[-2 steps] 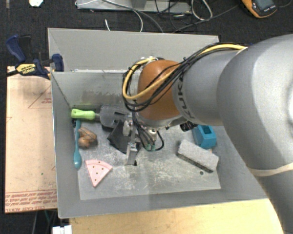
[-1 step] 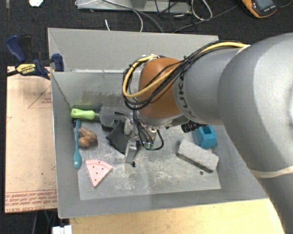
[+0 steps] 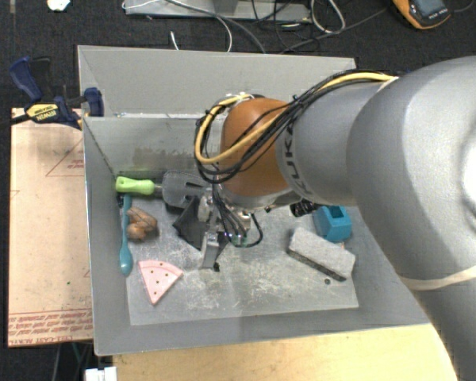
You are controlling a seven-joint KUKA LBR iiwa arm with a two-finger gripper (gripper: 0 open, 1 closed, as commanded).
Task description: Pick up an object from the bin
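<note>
Bin contents and arm, front to back.

1. Bin point(image 3: 262, 294): grey metal, with its front floor bare and dusty.
2. Pink wedge point(image 3: 159, 279): flat, triangular, lying front left and apart from everything else.
3. Pincer point(image 3: 214, 259): points straight down, its tip at or just above the floor in mid-bin. It is right of the pink wedge and just beside the lower edge of the black piece. Whether it is spread or pressed together cannot be told. Nothing is seen in its grip.
4. Grey block point(image 3: 321, 254): a flat oblong lying aslant on the right, well apart from the pincer.
5. Blue spoon point(image 3: 125, 248): lies along the left wall.
6. Brown lump point(image 3: 141, 225): just beside the spoon.
7. Black piece point(image 3: 188, 222): dark and angular, in mid-bin. It is the nearest thing to the pincer and so the likeliest pick. Contact cannot be told.
8. Blue block point(image 3: 334, 223): behind the grey block, near it.
9. Green handle point(image 3: 136, 186): at the back left, with a grey head point(image 3: 175, 187) at its right end, partly under the wrist.
10. Orange cover point(image 3: 250, 153): on the wrist, looped with yellow and black cables point(image 3: 209, 137).
11. Arm point(image 3: 381, 157): a thick grey limb that reaches in from the right and bends down steeply at the wrist.

Progress, as judged: the arm is lowered into the bin, and every thing lies on the floor. Nothing is lifted, so the grasp and the lift are still to do.
</note>
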